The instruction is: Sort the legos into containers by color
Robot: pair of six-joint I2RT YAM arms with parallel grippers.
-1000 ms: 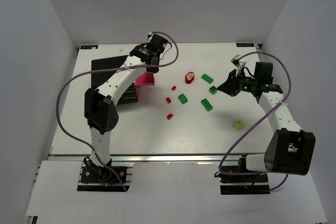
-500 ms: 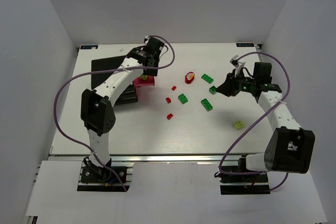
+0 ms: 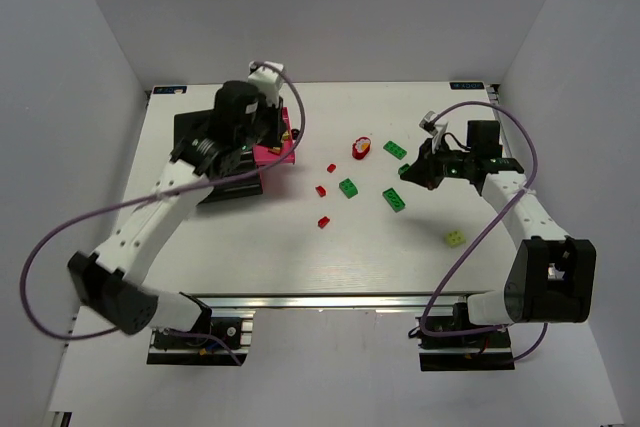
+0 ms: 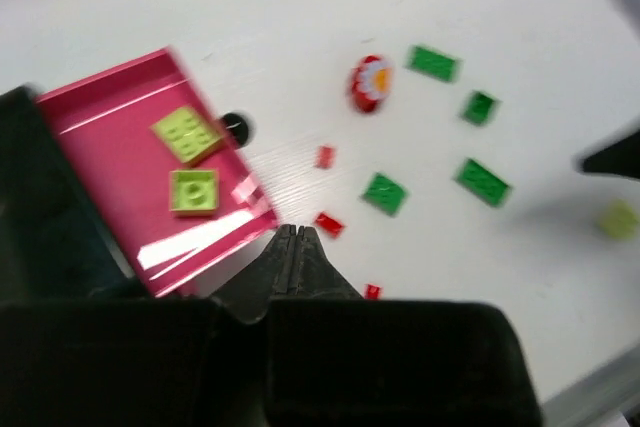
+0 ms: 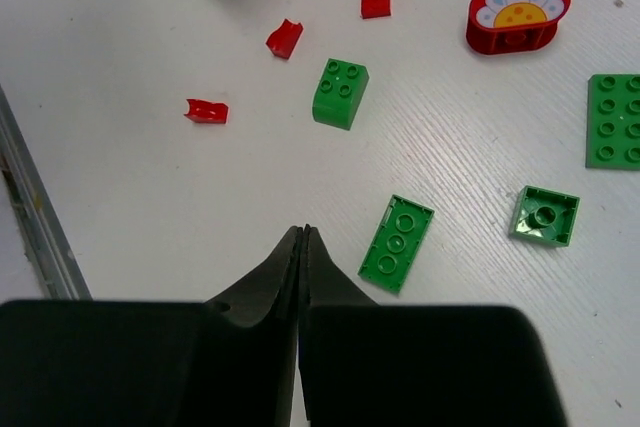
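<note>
Over the pink box's corner: the left gripper [image 4: 296,237] hangs with its fingers pressed tip to tip and nothing between them. In its blurred wrist view the tips sit just beside a corner of the pink box [image 4: 105,132].
Inside the pink box: two lime pieces are in. One lime brick [image 4: 188,134] lies toward the far wall and a second lime brick [image 4: 194,192] is near it. They do not touch.
Knob: one dark round knob [image 4: 236,128] shows at the pink box's edge, on the side toward the loose pieces.
Black box: the black box [image 3: 192,127] sits against the pink one, largely under the left arm in the top view. Its contents cannot be made out.
Right side: the right gripper [image 5: 303,237] is closed and empty as well, tips together over the white table [image 5: 150,207], just beside a long green brick [image 5: 397,243].
Greens on the table: also loose are a chunky green brick [image 5: 340,93], a small square green brick [image 5: 545,216] and a flat green plate [image 5: 615,121] at the view's right edge.
Reds on the table: a first red brick [image 5: 377,5], a second red brick [image 5: 285,38] near it, and a third red brick [image 5: 207,110], all outside both boxes.
Flower piece: a red flower piece [image 5: 518,15] with white petals and a yellow centre stands alone.
Stray lime: a lone lime brick [image 3: 455,238] lies by the right arm, well apart from the rest.
</note>
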